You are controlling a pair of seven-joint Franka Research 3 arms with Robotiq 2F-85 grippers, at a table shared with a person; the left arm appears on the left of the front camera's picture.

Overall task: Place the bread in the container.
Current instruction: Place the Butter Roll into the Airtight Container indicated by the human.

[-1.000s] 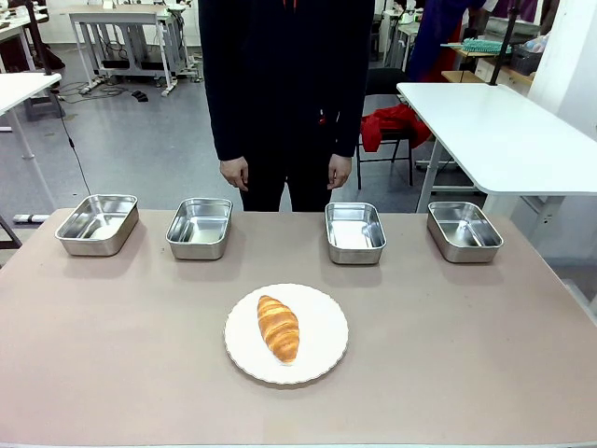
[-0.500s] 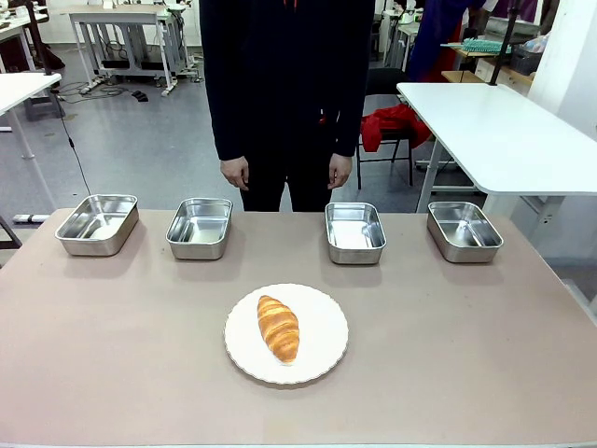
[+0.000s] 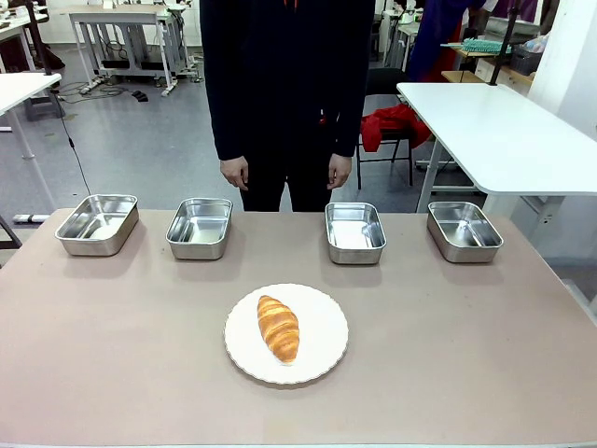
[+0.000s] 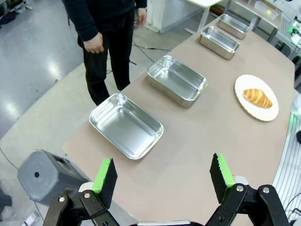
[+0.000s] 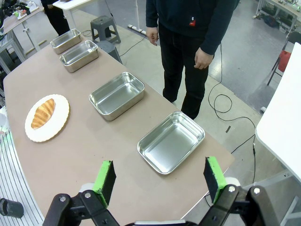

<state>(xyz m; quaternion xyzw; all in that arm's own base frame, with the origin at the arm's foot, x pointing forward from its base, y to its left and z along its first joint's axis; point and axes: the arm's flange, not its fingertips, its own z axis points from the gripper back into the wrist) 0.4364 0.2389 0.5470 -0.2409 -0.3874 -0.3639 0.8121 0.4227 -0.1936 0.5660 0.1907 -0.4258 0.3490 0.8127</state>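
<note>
Bread (image 3: 278, 328), a golden-brown ridged croissant, is waiting on a white scalloped plate (image 3: 326, 315), well ahead of the left pincer (image 4: 163, 175) and right pincer (image 5: 160, 175) (both gaping empty, ready for pickup), with shiny rectangular steel pans (image 4: 126, 126) nearer.

Left tool (image 4: 163, 174) jaws spread wide, right tool (image 5: 160, 175) likewise parted, both seemingly hovering high, pointing downward

Front view across the table (image 3: 112, 373) toward the person (image 3: 284, 84); wrist views high over opposite ends, plate (image 3: 328, 325) common to all.

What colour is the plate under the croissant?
The plate is white, clearest in the front view.
</note>
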